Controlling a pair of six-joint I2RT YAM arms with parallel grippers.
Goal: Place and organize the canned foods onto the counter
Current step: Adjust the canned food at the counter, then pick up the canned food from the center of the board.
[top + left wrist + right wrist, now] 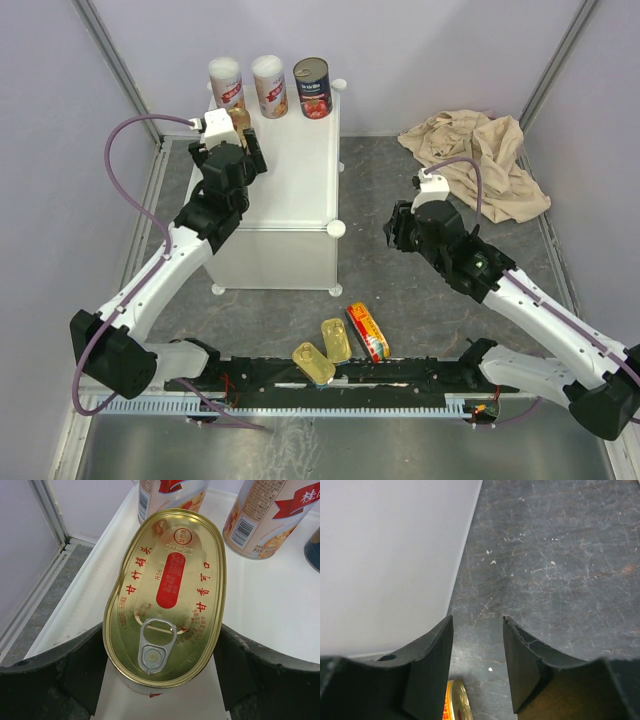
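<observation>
Left gripper clamped on one red-yellow oblong tin, gold pull-tab lid facing the wrist camera, black fingers pressed to its two long sides. Held above the white top of the counter, near that top's far left part; contact with the panel impossible to judge. Along the counter's far edge, upright in a row: first white-and-red cylinder, second white-and-red cylinder, dark cylinder with red label. Counter itself on the worktop, left of centre. Close to the worktop's near edge, about mid-width: two gold rectangular tins, one beside the other, then the second red-yellow oblong tin just to their right. Right gripper parted and gripping nothing, high over bare worktop just beside the counter's right side panel. Beige cloth crumpled in the far right corner.
</observation>
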